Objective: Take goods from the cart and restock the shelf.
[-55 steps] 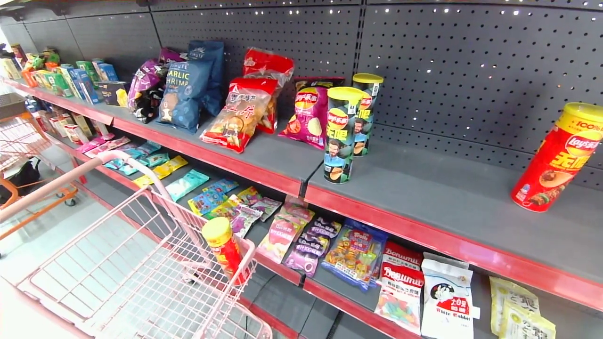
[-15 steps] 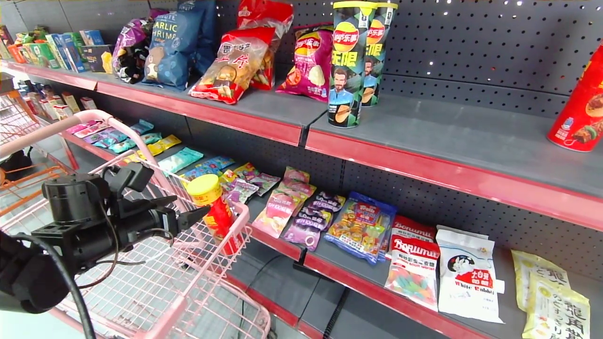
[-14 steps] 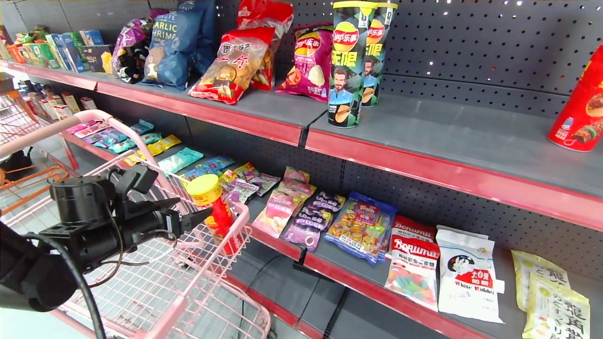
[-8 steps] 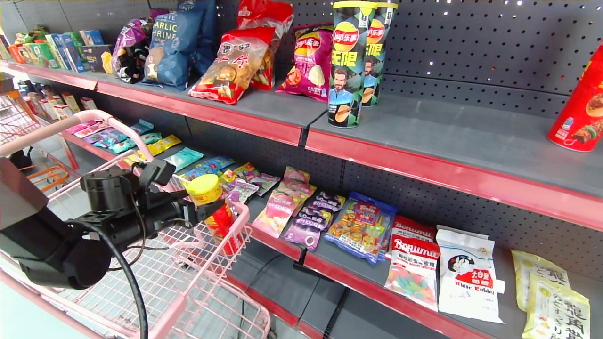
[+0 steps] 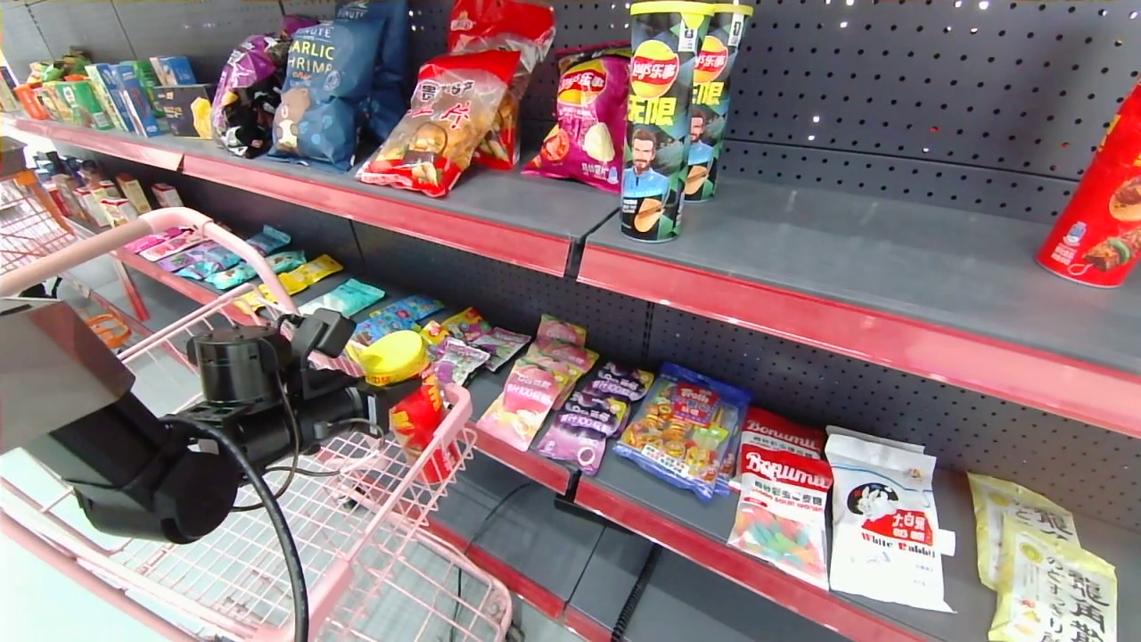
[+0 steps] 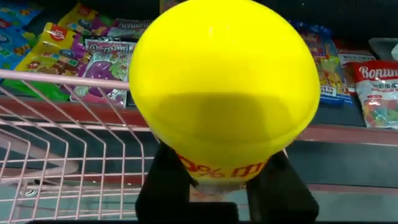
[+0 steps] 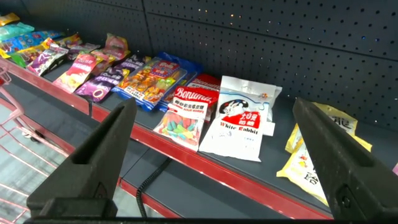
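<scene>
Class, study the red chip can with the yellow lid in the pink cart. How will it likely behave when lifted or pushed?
The red can looks like a rigid tube, so it should hold its shape under a squeeze. Tall and narrow, it probably tips easily. Its round, glossy wall may slip in a grip, or roll if laid down.

Just ahead of the left tool point(image 5: 403, 394), clamped on the can point(image 5: 392, 357): the cart's point(image 5: 374, 526) wire wall. Open air straight above the tool. Higher, beyond and to its right, bare upper shelf point(image 5: 847, 250) past two dark tubes point(image 5: 655, 134).
</scene>
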Available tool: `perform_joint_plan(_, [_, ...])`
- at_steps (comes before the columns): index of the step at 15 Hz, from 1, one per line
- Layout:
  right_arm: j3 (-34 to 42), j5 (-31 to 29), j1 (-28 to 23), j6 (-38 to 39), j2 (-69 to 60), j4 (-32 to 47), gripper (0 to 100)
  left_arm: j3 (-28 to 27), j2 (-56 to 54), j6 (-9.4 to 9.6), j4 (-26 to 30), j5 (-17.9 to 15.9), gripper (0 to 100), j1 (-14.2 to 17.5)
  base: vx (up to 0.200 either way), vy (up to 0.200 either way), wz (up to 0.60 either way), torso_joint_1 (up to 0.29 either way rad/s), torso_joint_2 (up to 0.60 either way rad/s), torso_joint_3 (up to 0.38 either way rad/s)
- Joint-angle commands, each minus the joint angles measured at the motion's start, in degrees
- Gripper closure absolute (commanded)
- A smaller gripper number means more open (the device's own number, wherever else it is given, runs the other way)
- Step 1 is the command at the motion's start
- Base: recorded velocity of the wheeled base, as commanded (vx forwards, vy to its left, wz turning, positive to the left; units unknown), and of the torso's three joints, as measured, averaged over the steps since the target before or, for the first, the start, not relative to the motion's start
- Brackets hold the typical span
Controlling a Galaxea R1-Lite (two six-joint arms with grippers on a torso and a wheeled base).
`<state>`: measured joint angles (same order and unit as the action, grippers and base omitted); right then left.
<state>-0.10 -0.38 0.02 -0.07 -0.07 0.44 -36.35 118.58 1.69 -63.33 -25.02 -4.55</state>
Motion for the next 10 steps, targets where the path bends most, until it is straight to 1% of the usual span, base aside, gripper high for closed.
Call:
perform_joint_plan(1, [0.0, 0.0, 0.0, 0.0, 0.1, 0.0, 0, 1.2, -2.9, -0.2, 0.6, 0.1, 100, 0.1, 0.0, 0.0, 0.0, 0.0, 0.0, 0.0])
perform_joint_plan(3, [0.0, 0.0, 0.0, 0.0, 0.1, 0.0, 0, 2.8, -6.9, -0.38, 1.1, 0.1, 100, 0.2, 0.0, 0.0, 0.0, 0.0, 0.0, 0.0])
perform_joint_plan(4, [0.0, 0.0, 0.0, 0.0, 0.1, 0.0, 0, 2.7, -11.3, -0.73, 4.1, 0.1, 100, 0.7, 0.0, 0.0, 0.0, 0.0, 0.0, 0.0])
perform_joint_plan(6, [0.0, 0.0, 0.1, 0.0, 0.1, 0.0, 0, 0.0, -21.7, -3.01, 15.3, 0.1, 100, 1.8, 0.0, 0.0, 0.0, 0.0, 0.0, 0.0])
perform_joint_plan(7, [0.0, 0.0, 0.0, 0.0, 0.1, 0.0, 0, -1.1, -27.4, -4.07, 22.2, 0.1, 100, 1.8, 0.0, 0.0, 0.0, 0.0, 0.0, 0.0])
perform_joint_plan(8, [0.0, 0.0, 0.1, 0.0, 0.1, 0.0, 0, -1.2, -36.0, -4.68, 32.0, 0.1, 100, 1.8, 0.0, 0.0, 0.0, 0.0, 0.0, 0.0])
perform_joint_plan(10, [0.0, 0.0, 0.0, 0.0, 0.1, 0.0, 0, -0.8, -50.6, -4.59, 45.8, -0.1, 100, 1.7, 0.0, 0.0, 0.0, 0.0, 0.0, 0.0])
